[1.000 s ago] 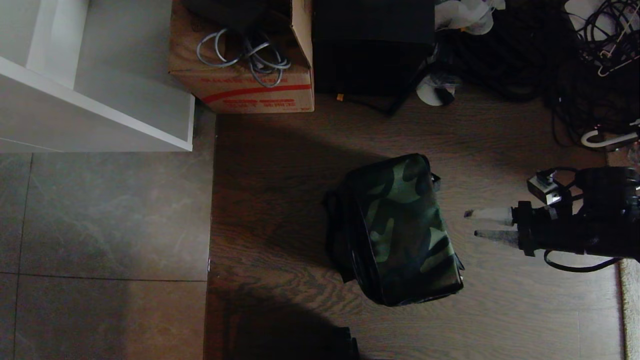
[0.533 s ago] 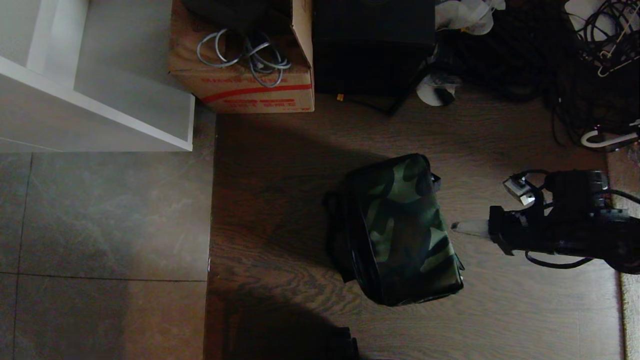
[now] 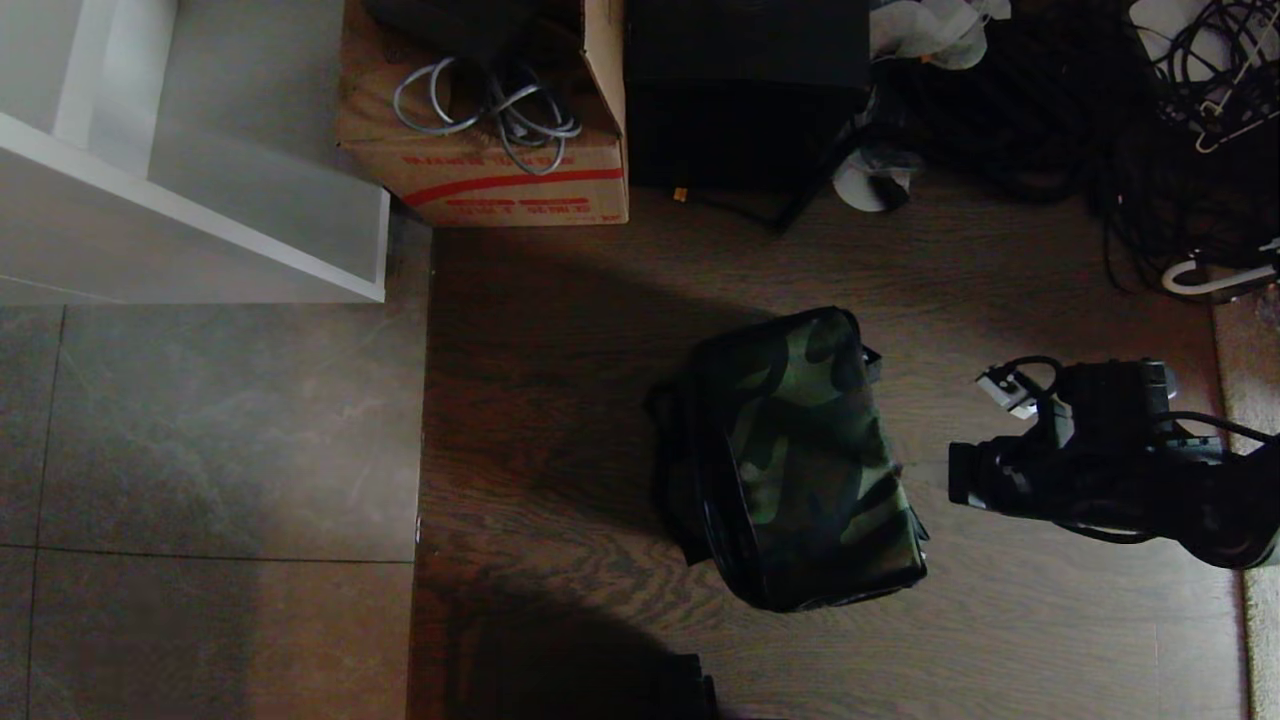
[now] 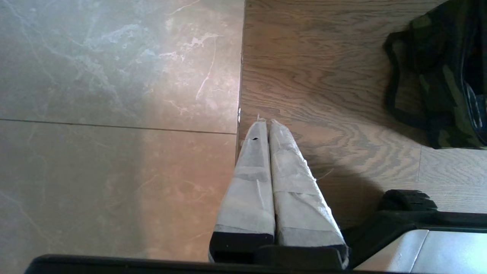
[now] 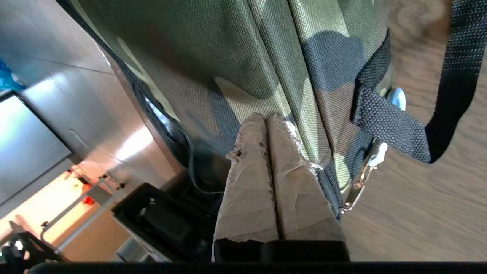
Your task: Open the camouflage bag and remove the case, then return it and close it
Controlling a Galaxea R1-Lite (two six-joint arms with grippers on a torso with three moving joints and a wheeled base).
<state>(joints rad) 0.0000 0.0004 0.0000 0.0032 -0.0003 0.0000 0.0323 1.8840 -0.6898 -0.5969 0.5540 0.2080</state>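
The camouflage bag (image 3: 800, 460) lies closed on the wooden floor, green-and-dark panel up, black sides and straps around it. My right arm (image 3: 1100, 470) reaches in from the right at the bag's right side. In the right wrist view the right gripper (image 5: 266, 118) is shut, its taped tips against the bag's camouflage fabric (image 5: 236, 49), with nothing seen between them. A metal zipper pull (image 5: 363, 179) and a black strap (image 5: 452, 76) sit just beside the fingers. The left gripper (image 4: 265, 121) is shut and parked over the floor seam, the bag (image 4: 437, 76) off to one side. The case is out of view.
A cardboard box (image 3: 480, 150) with grey cables, a plain black box (image 3: 745, 90) and a tangle of cables (image 3: 1180, 120) line the far side. A white shelf unit (image 3: 190, 170) stands at far left over grey tiles (image 3: 200, 450). A carpet edge (image 3: 1262, 620) runs along the right.
The right gripper has shut its fingers, rolled its wrist and moved left up to the bag's right side. The bag has stayed where it was.
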